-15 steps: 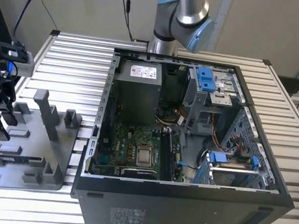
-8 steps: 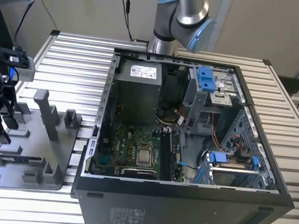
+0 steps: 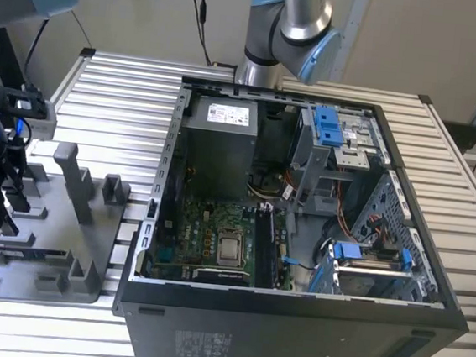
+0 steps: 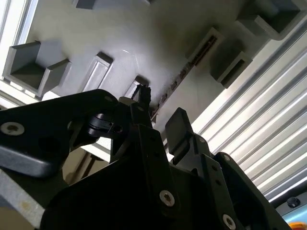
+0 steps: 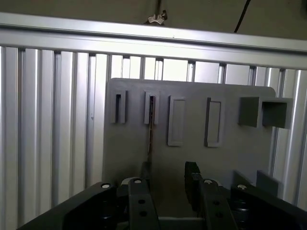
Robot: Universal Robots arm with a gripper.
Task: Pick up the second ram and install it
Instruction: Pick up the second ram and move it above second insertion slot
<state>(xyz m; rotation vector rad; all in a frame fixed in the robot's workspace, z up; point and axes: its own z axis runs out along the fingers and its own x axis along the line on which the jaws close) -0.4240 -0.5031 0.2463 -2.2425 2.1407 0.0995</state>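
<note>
**A:** Gripper (image 5: 168, 173) hangs over the grey fixture plate (image 5: 230, 153), jaws parted, nothing held.

**B:** And the second ram (image 5: 150, 125)?

**A:** On edge in a narrow slot of that plate, a thin dark strip, with one finger (image 5: 144, 173) close to its near end.

**B:** How would it handle?

**A:** I'd judge it light and stiff but brittle, a bare circuit board. Best pinched squarely across its flat faces, mid-length, along the exposed top edge.

**B:** Surroundings?

**A:** Matte moulded plastic with upright blocks and shallow rectangular pockets, sitting on a ribbed aluminium table (image 5: 48, 120).
</note>
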